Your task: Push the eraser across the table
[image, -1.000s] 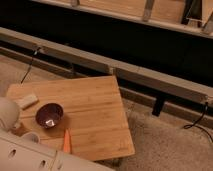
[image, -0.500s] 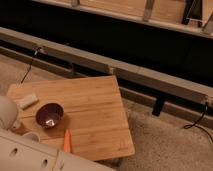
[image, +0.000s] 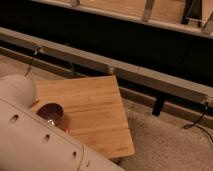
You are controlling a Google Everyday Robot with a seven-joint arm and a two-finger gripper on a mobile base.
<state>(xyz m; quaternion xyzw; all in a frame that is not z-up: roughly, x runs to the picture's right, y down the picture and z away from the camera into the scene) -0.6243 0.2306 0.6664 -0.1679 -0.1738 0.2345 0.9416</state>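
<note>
The low table (image: 97, 107) with a light wooden plank top stands in the middle of the camera view. The eraser does not show; the spot at the table's left edge is covered by my arm. My arm's large white link (image: 35, 137) fills the lower left and hides the table's left and front-left parts. My gripper is out of view. A dark red bowl (image: 50, 112) sits on the table's left part, right at the arm's edge.
A long grey rail (image: 100, 62) runs diagonally behind the table, with a black support (image: 159, 106) and dark wall beyond. A black cable (image: 197, 122) lies on the speckled floor at right.
My white arm link has swung up and rightwards into the view. It now covers the table's left edge, where the pale eraser showed before, and the front-left corner.
</note>
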